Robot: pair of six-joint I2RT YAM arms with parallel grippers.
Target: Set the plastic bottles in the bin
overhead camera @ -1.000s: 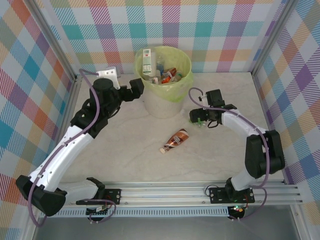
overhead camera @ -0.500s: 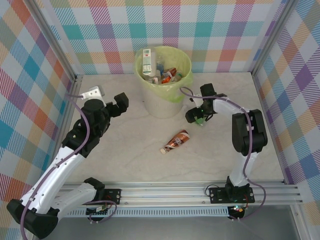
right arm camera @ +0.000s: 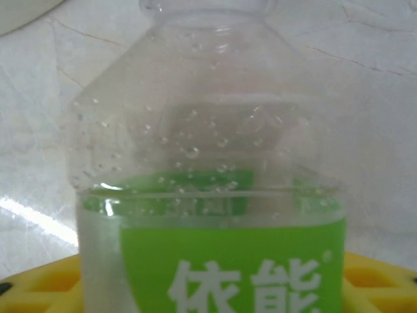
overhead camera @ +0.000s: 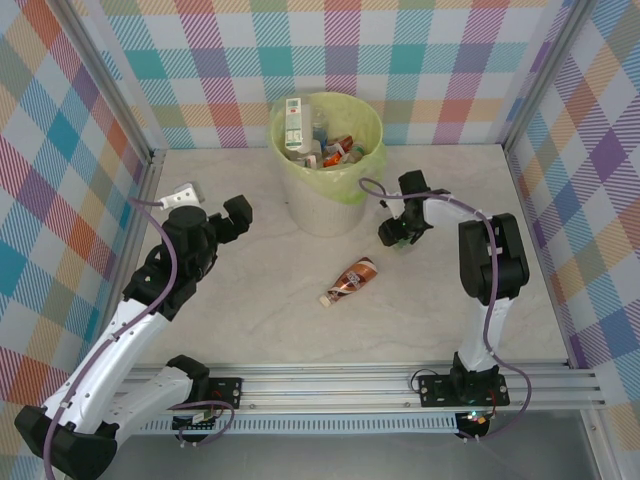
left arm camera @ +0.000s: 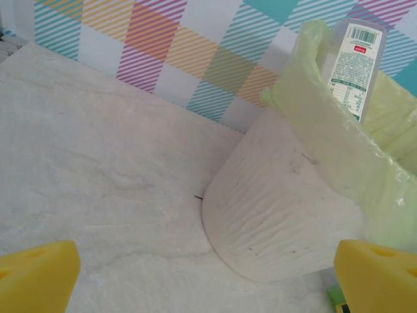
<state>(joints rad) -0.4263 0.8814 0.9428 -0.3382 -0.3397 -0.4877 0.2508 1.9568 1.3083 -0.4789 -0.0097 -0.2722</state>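
Note:
My right gripper (overhead camera: 397, 233) stands just right of the bin, shut on a clear bottle with a green label (right arm camera: 215, 215). The bottle spans the gap between the yellow pads (right arm camera: 39, 287). A brown-label bottle (overhead camera: 351, 280) lies on its side mid-table. The beige bin (overhead camera: 325, 205) with its yellow-green liner stands at the back and holds several bottles (overhead camera: 335, 150) and a tall white one (left arm camera: 355, 59). My left gripper (overhead camera: 232, 217) hovers left of the bin, open, with nothing between its yellow fingertips (left arm camera: 36, 277); the bin wall (left arm camera: 280, 208) lies ahead of it.
Checkered walls and metal posts close in the table on three sides. A rail (overhead camera: 350, 385) carrying both arm bases runs along the near edge. Bare marble tabletop (overhead camera: 270, 300) lies round the fallen bottle.
My left arm has drawn back from the bin, leftward and nearer. My right gripper has moved in on the green-label bottle and closed around it.

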